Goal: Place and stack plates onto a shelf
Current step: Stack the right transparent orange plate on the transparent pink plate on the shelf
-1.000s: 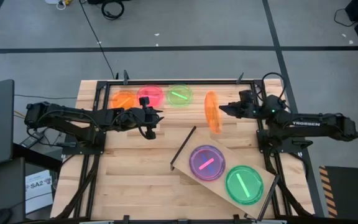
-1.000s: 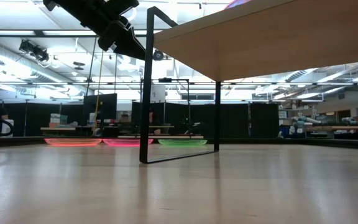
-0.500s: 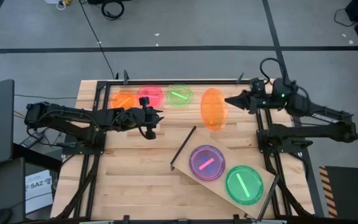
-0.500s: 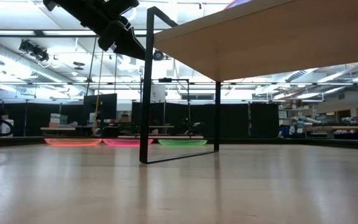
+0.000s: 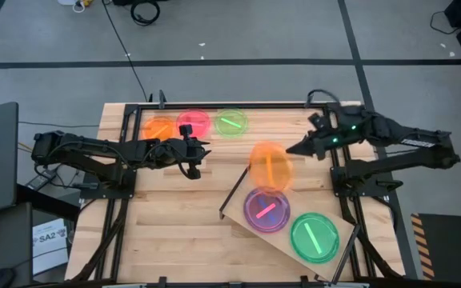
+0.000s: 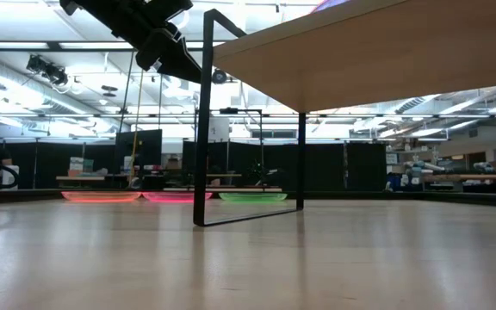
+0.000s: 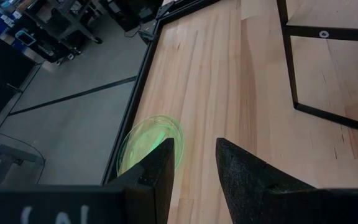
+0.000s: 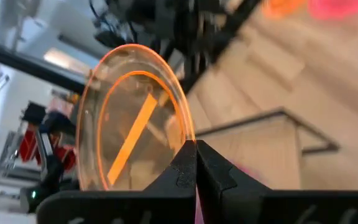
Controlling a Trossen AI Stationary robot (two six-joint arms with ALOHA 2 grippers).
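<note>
An orange plate is pinched at its rim by the right gripper, whose fingers are closed on it, and is held in the air at about 12 o'clock from the pink-purple plate on the shelf. The plate is judged light, stiff and slick, so only a thin edge grip is offered. The left gripper is held partly open and empty near the green plate at the table's far edge.
</note>
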